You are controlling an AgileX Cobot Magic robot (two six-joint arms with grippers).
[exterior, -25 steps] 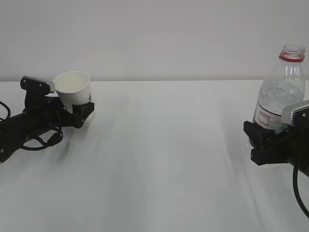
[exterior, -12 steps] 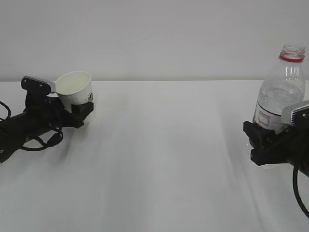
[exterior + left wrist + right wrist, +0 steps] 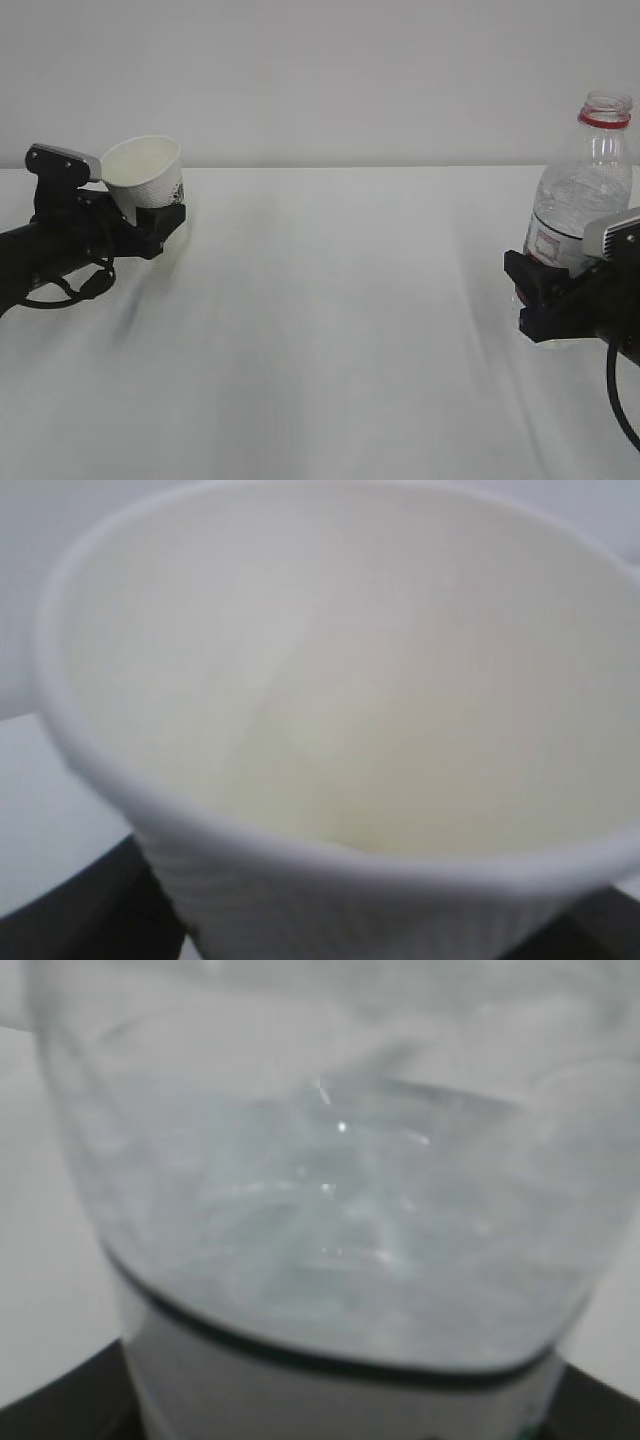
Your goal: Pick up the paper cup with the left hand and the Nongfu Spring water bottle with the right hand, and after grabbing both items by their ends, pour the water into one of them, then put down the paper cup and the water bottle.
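Right hand [image 3: 545,285] clamps the Nongfu Spring water bottle [image 3: 580,195] low at 3 o'clock, upright; left hand [image 3: 150,215] grips the paper cup [image 3: 145,178] by its base at 9 o'clock, tilted. We should level it, then bring both centreward before pouring

From my seat I see a white table [image 3: 330,330], its covering lightly rippled, running back to a plain pale grey wall [image 3: 350,70]. They meet in a straight horizontal line. The light is soft and even, with faint shadows on the surface.
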